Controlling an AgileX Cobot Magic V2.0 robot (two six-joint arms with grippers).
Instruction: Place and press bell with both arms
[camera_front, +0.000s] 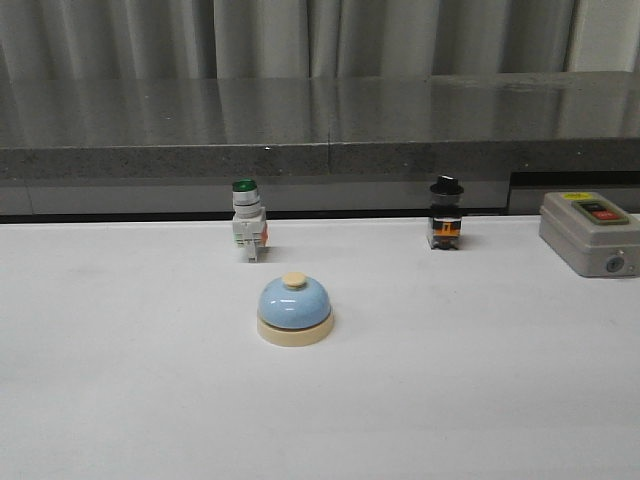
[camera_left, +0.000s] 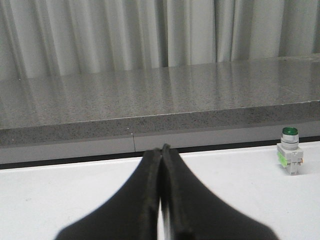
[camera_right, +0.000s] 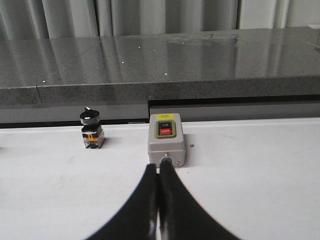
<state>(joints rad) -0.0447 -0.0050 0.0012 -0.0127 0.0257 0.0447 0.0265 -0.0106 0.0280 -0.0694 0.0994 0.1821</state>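
The light-blue dome bell (camera_front: 294, 310) with a cream base and cream button stands upright on the white table (camera_front: 120, 400), near the middle. It shows only in the front view. Neither arm shows in the front view. My left gripper (camera_left: 161, 150) is shut and empty, high over the table, pointing toward the grey ledge. My right gripper (camera_right: 158, 167) is shut and empty, its tips well short of the grey switch box (camera_right: 166, 139).
A white green-capped pushbutton (camera_front: 247, 220) stands behind the bell; it also shows in the left wrist view (camera_left: 290, 156). A black-knobbed switch (camera_front: 446, 213) stands at the back right and shows in the right wrist view (camera_right: 91, 129). The grey box (camera_front: 590, 232) sits far right. A grey ledge (camera_front: 320, 145) runs along the back.
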